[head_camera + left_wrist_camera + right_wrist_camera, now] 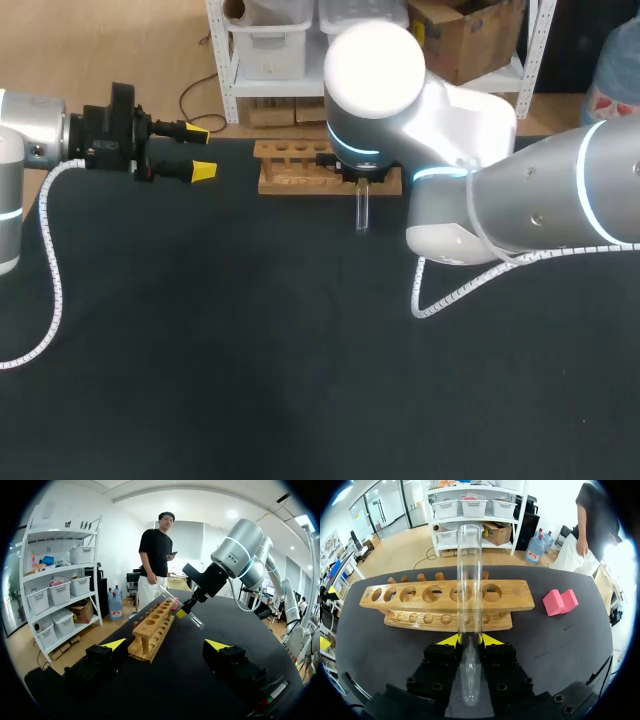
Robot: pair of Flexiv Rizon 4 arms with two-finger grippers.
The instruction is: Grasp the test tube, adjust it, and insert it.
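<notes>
**At the rack: tube clamped, not seated**

At the far side of the table [250,350], the right gripper [469,639] pinches the test tube [469,605] between both yellow tips. The tube sits tilted, its open end out over the wooden rack [515,592], in line with the second hole from the right end but seated in none. Whether its rounded end touches the table cannot be judged from the head view. A pink block [560,601] lies beside the rack. The left gripper [166,645] stands well apart, fingers spread wide.
</notes>
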